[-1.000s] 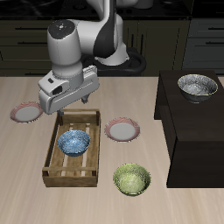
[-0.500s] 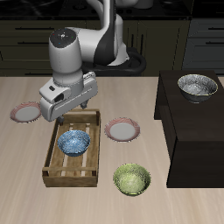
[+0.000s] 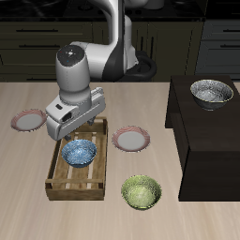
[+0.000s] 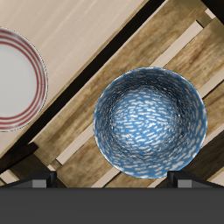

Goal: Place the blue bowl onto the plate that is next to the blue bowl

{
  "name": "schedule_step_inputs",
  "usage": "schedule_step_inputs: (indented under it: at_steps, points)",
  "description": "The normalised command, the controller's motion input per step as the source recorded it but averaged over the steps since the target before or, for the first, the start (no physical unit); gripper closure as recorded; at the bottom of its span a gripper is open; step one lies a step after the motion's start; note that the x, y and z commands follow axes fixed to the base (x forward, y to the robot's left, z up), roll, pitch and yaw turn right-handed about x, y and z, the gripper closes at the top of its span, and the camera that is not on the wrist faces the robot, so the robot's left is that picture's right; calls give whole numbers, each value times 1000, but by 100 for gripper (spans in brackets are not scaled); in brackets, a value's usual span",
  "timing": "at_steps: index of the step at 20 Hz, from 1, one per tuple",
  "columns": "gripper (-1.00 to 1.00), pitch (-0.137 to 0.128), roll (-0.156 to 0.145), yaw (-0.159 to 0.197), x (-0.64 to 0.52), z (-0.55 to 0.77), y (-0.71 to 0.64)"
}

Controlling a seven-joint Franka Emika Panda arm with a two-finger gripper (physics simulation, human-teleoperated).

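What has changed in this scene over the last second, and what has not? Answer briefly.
The gripper has come down toward the blue bowl in the wooden tray and now hangs just above it. Nothing has been grasped or released. The bowl, both plates, the olive-green bowl and the grey-white bowl stayed put.

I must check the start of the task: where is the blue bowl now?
In the exterior view the blue bowl sits inside the wooden slatted tray, toward its back end, just beneath the gripper. The plate lies on the table beside that tray.
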Motion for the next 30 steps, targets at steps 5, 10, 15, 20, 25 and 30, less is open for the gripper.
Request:
schedule_step_inputs:
  at_steps: [5,10,15,20,25,30]
  points:
    - [-100,12,11,34,-27,-176,79]
    - [-100,15,12,33,-54,-204,102]
    - [-100,34,16,23,-96,-256,56]
    - [-100,17,-18,13,-71,-156,-151]
    - [-100,24,-44,9,-11,-202,-238]
    - [-100,-2,-32,7,59,-104,-185]
